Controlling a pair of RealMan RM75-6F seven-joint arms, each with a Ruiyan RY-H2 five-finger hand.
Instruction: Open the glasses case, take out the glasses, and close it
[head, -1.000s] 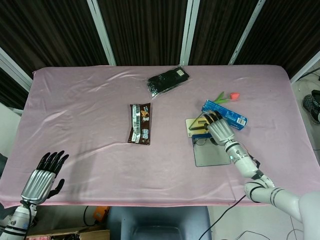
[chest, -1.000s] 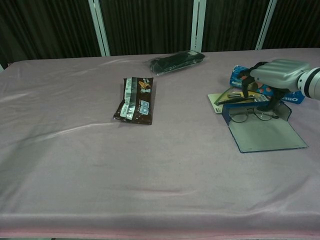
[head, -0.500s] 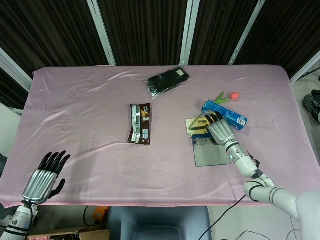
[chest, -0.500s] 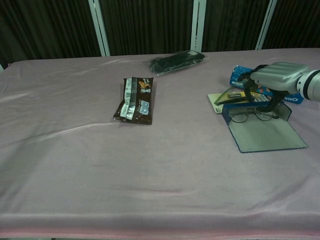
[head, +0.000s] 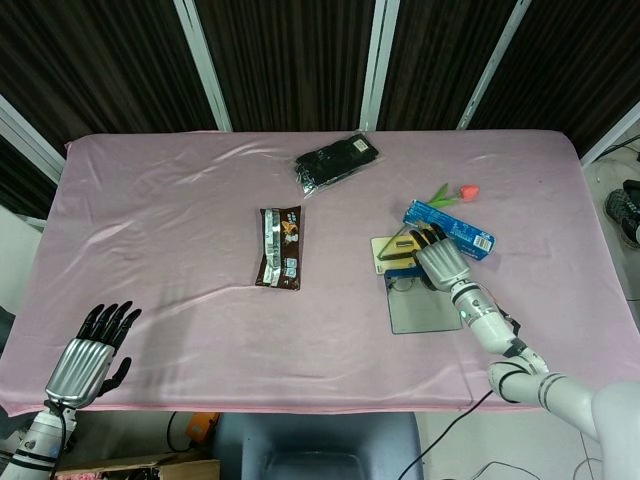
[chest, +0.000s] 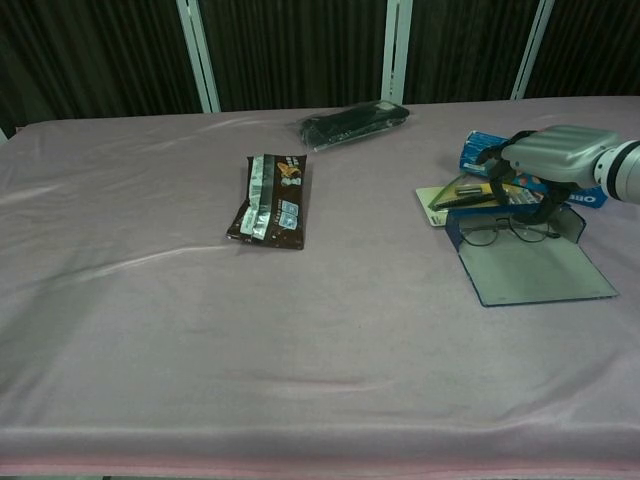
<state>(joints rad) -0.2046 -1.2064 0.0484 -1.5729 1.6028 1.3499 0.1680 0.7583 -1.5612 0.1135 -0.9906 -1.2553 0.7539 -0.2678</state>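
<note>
blue packet (chest: 592, 197) just behind the right hand (chest: 560, 152): white letters, only partly seen, looks like 'OREO' | brown snack wrapper (head: 280, 246) far to the left of this hand: print too small to read | other text: none readable

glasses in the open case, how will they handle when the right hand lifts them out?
The glasses look thin-framed, so probably light and easily bent. They sit in the open glasses case, under the right hand; the temples may snag its wall. Lenses are likely slippery, so the frame seems the safer grip.
</note>
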